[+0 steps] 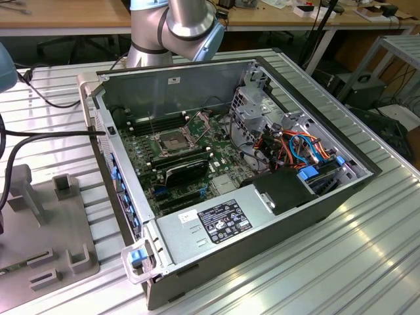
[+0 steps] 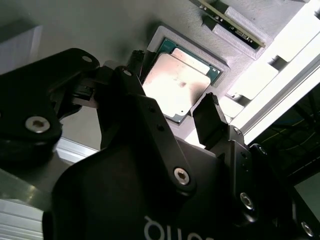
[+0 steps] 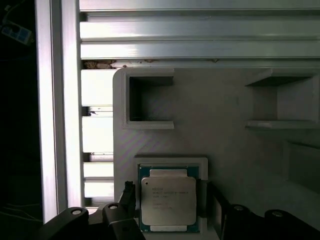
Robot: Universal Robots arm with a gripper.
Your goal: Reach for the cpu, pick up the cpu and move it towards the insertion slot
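Straddling the cpu (image 3: 168, 201), the tool (image 2: 174, 86) is set wide, with a finger (image 2: 212, 120) at each of two opposite edges. Gaps show on both sides, so probably no grip yet. The cpu is not lifted. It lies flat, pale face up, in a square recess of the grey fixture (image 3: 225, 145). The recess likely keeps the chip square and in place so the fingers can drop past its edges. Both wrist views show the chip centred between the fingers, which fits a reach that is lined up but not closed.

The fixture (image 1: 39, 216) lies on the table (image 1: 341, 262), on the exterior view's left of the open case (image 1: 262, 197). The slot (image 1: 172, 141) is on the board inside the case, well apart from the fixture. Its dark centre is bare and its plate seems swung up, probably to take the chip. The arm (image 1: 187, 23) rises behind the case.
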